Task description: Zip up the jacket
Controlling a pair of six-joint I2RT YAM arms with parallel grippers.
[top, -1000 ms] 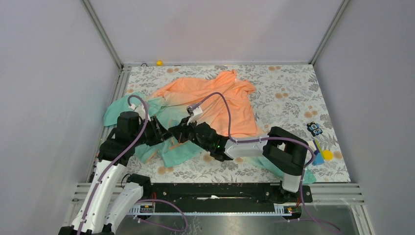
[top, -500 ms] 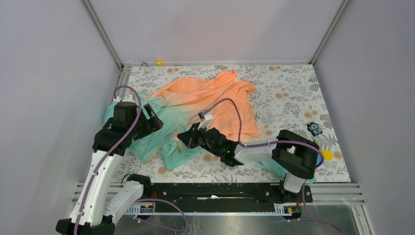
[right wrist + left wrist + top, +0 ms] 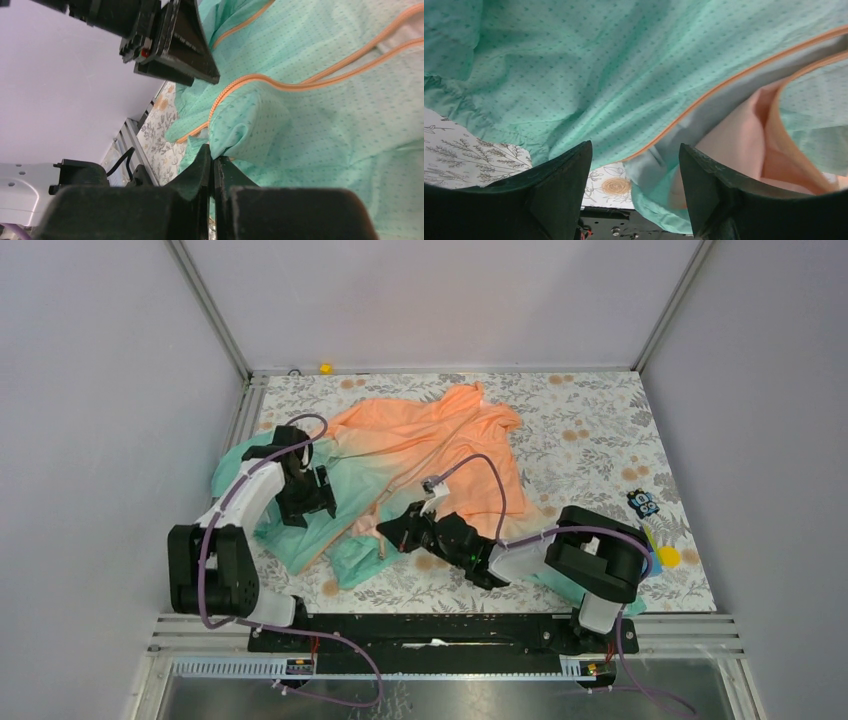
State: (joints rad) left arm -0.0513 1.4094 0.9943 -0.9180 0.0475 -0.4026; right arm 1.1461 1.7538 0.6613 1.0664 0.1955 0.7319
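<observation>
The jacket [image 3: 440, 440] lies spread on the floral table, orange at the back and teal toward the near left. My left gripper [image 3: 308, 498] hovers over the teal part, open, with nothing between its fingers [image 3: 559, 190]. Teal fabric [image 3: 599, 75] and the orange zipper edge [image 3: 724, 82] lie just beyond them. My right gripper [image 3: 388, 532] sits at the near hem, shut on a fold of teal jacket fabric [image 3: 250, 125]. The zipper [image 3: 300, 85] runs past that fold, and the left gripper's body [image 3: 170, 40] shows above it.
A small yellow object [image 3: 325, 368] sits at the table's back edge. A dark toy [image 3: 645, 503] and a yellow-and-blue item [image 3: 662, 557] lie at the right. Metal frame rails [image 3: 240, 430] border the left side, and grey walls enclose the table.
The left gripper has opened, let go near the hem and drawn back to the left as its arm folded down. The right gripper shifted slightly right, still pinching the fabric.
</observation>
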